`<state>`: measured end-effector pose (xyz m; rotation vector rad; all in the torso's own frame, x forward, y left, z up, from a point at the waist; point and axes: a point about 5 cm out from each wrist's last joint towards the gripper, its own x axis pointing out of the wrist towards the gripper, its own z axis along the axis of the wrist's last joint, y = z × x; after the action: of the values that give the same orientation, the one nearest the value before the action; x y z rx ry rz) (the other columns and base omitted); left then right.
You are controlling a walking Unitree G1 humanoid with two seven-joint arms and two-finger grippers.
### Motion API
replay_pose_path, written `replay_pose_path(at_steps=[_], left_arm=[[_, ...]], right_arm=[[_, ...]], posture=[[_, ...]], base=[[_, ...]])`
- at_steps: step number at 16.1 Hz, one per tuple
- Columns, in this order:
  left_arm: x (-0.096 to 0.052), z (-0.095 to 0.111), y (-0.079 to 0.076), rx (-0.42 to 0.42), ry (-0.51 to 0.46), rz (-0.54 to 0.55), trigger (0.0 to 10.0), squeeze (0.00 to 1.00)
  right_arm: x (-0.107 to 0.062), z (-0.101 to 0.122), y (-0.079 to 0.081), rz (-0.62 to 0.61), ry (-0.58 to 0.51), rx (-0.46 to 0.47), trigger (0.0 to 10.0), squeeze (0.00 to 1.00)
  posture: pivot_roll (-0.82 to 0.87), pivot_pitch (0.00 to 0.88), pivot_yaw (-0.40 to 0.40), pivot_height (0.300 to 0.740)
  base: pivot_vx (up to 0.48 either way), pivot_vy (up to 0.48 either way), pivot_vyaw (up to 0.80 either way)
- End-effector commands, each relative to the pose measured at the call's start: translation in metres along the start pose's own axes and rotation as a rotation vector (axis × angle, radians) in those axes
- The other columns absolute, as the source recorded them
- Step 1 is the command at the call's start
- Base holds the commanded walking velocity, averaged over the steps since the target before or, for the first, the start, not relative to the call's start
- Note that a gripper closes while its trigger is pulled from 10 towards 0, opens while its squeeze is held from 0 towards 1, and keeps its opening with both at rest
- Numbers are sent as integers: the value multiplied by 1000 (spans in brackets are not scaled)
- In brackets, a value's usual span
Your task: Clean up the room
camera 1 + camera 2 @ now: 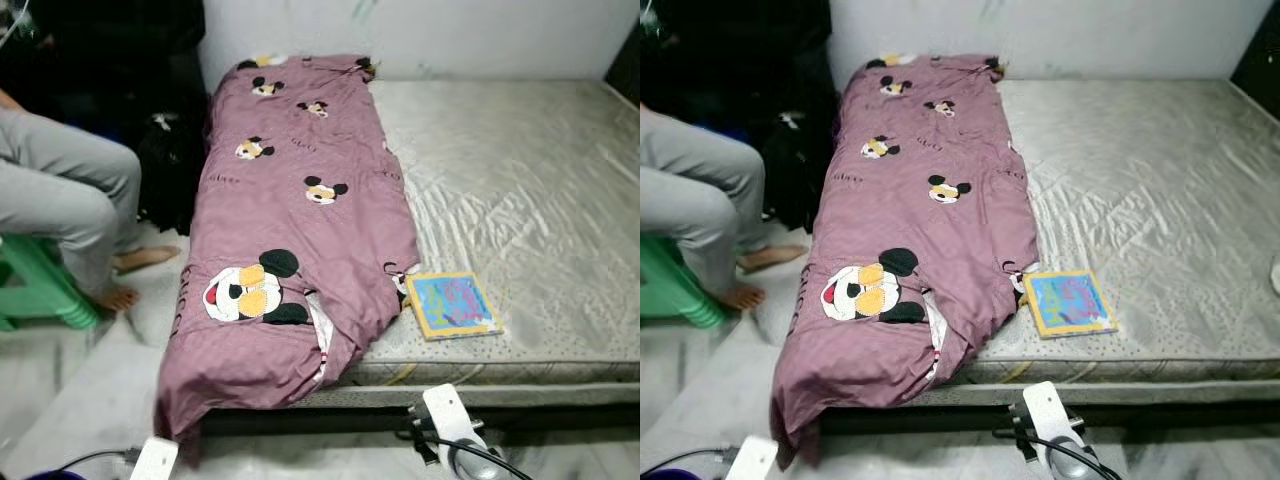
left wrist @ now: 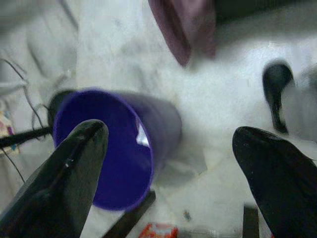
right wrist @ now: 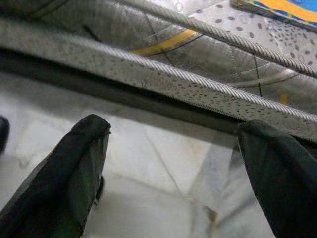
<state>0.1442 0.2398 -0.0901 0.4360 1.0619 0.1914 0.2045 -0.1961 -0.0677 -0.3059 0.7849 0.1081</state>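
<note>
So I'm parked at the foot of the bed (image 1: 520,180), both arms hanging low: left claw (image 2: 168,173) is spread wide over the floor (image 2: 218,119) right above a purple bin (image 2: 119,144) standing upright, gripping nothing. Right claw (image 3: 173,173) is wide too, empty, pointing at the mattress edge (image 3: 163,74). Mickey blanket (image 1: 290,230) droops off the bed's left side with a colourful book (image 1: 453,305) just beside it, and a person (image 1: 70,200) sits on a green stool (image 1: 40,285).

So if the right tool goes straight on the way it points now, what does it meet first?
Probably the mattress side: the right tool is open over the pale floor, aimed at that edge. Depth is unclear.
</note>
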Motion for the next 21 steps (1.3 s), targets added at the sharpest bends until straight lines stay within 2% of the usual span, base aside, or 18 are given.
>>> replay_pose_path(at_steps=[1, 3, 4, 5, 6, 7, 8, 12, 13, 14, 16, 17, 20, 21], left_arm=[[0, 0, 3, -86, -17, 38, 10000, 0], [-1, 3, 4, -198, -51, 93, 10000, 0], [6, 43, 47, -225, -180, 176, 10000, 0], [5, 89, 99, -246, -300, 246, 10000, 0], [1, 111, 112, -265, -380, 272, 10000, 0], [-1, 120, 115, -286, -424, 283, 10000, 0], [-4, 128, 118, -315, -469, 290, 10000, 0], [-10, 145, 119, -362, -567, 285, 10000, 0], [-13, 156, 118, -361, -618, 273, 10000, 0], [-22, 174, 113, -363, -728, 230, 10000, 0], [-35, 196, 103, -366, -867, 157, 10000, 0], [-53, 213, 91, -350, -1006, 75, 10000, 0], [-66, 221, 84, -330, -1082, 34, 10000, 0], [-79, 224, 79, -324, -1142, 10, 10000, 0]], right_arm=[[-3, -8, -6, -44, 6, 38, 10000, 0], [-3, -6, -9, -81, -18, 68, 10000, 0], [-3, -3, -10, -105, -45, 104, 10000, 0], [-4, -2, -11, -112, -56, 119, 10000, 0], [8, 61, -50, -160, -193, 135, 10000, 0], [8, 103, -76, -185, -291, 146, 10000, 0], [6, 111, -83, -190, -330, 149, 10000, 0], [3, 124, -86, -187, -422, 162, 10000, 0], [2, 132, -87, -178, -460, 174, 10000, 0], [-2, 146, -89, -166, -535, 192, 10000, 0], [-7, 166, -89, -134, -634, 224, 10000, 0], [-14, 182, -87, -87, -728, 263, 10000, 0], [-20, 189, -82, -42, -785, 295, 10000, 0], [-28, 190, -75, -6, -827, 321, 10000, 0]], posture=[[-68, 80, -22, 740], [-65, 73, -27, 740], [-66, 69, -29, 740], [-66, 69, -29, 740], [-74, 62, -27, 740], [-75, 59, -26, 740], [-78, 54, -25, 740], [-84, 20, -27, 740], [-83, 1, -30, 740], [-80, 0, -33, 740], [-74, 0, -33, 740], [-72, 0, -27, 740], [-70, 0, -24, 740], [-64, 0, -27, 740]], base=[[0, 0, 0], [0, 0, 0], [0, 0, 0], [0, 0, 0], [0, 0, 0], [0, 0, 0], [0, 0, 0], [0, 0, 0], [0, 0, 0], [0, 0, 0], [0, 0, 0], [0, 0, 0], [0, 0, 0], [0, 0, 0]])
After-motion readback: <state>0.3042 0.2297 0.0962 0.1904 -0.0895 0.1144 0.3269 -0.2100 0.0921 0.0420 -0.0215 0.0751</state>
